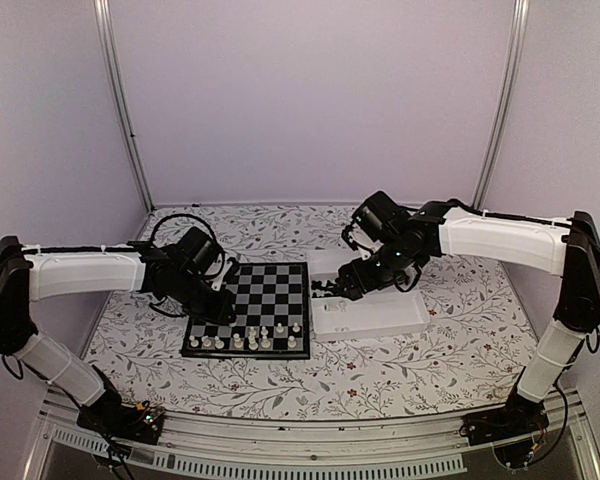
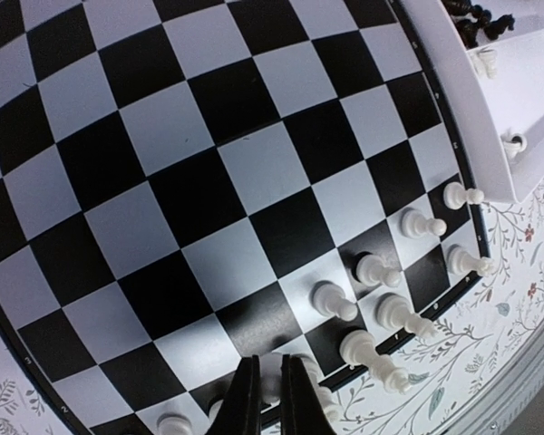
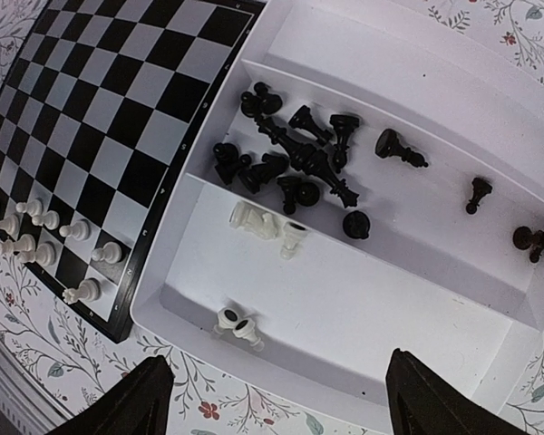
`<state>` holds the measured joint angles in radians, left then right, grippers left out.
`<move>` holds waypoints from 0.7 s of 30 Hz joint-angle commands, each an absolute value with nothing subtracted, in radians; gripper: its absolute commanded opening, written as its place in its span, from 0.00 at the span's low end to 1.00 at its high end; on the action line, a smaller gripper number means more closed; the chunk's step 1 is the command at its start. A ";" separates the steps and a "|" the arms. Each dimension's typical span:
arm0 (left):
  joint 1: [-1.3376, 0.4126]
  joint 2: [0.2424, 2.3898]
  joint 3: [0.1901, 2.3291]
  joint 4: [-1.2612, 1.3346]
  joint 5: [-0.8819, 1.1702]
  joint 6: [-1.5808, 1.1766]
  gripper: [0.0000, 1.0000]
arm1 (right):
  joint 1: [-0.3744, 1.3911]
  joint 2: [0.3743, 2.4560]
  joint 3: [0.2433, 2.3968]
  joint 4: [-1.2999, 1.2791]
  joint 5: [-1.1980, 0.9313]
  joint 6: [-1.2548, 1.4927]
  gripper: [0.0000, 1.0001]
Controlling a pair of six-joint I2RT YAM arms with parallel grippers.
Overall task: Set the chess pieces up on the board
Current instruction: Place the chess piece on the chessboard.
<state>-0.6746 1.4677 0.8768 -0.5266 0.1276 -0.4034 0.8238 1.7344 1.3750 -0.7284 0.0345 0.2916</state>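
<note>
Chess pieces [image 2: 372, 272] are partly set: white ones stand on the near rows of the board [image 2: 163, 181]. Your left tool [image 2: 272, 399] is pinched shut low among them, probably seating one, with neighbours crowding it. Your right tool [image 3: 281, 399] gapes wide above the tray [image 3: 417, 54], ready to pick from loose white pieces [image 3: 254, 220] and tangled black pieces [image 3: 299, 163].
</note>
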 commanded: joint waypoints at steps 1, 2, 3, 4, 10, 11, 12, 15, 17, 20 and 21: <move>-0.699 1.498 0.905 -0.487 0.144 -0.381 0.03 | 0.824 1.729 1.358 -0.728 0.012 0.303 0.84; -0.701 1.507 0.905 -0.486 0.146 -0.380 0.03 | 0.823 1.729 1.358 -0.729 0.011 0.305 0.84; -0.703 1.515 0.905 -0.484 0.147 -0.379 0.04 | 0.823 1.729 1.357 -0.730 0.011 0.307 0.84; -0.704 1.522 0.906 -0.483 0.144 -0.378 0.04 | 0.824 1.729 1.355 -0.731 0.011 0.309 0.83; -0.712 1.549 0.907 -0.475 0.129 -0.381 0.06 | 0.823 1.723 1.341 -0.734 0.011 0.311 0.83; -0.712 1.553 0.907 -0.473 0.124 -0.382 0.06 | 0.822 1.722 1.337 -0.731 0.011 0.311 0.83; -0.713 1.557 0.907 -0.473 0.120 -0.384 0.07 | 0.823 1.721 1.336 -0.733 0.011 0.311 0.83; -0.714 1.569 0.906 -0.467 0.114 -0.386 0.08 | 0.823 1.721 1.332 -0.732 0.011 0.314 0.83; -0.713 1.574 0.905 -0.463 0.108 -0.390 0.08 | 0.823 1.721 1.329 -0.733 -0.014 0.314 0.82; -0.713 1.583 0.909 -0.459 0.100 -0.391 0.08 | 0.823 1.722 1.326 -0.734 -0.028 0.314 0.82; -0.713 1.585 0.910 -0.460 0.099 -0.393 0.08 | 0.823 1.723 1.324 -0.735 -0.029 0.314 0.82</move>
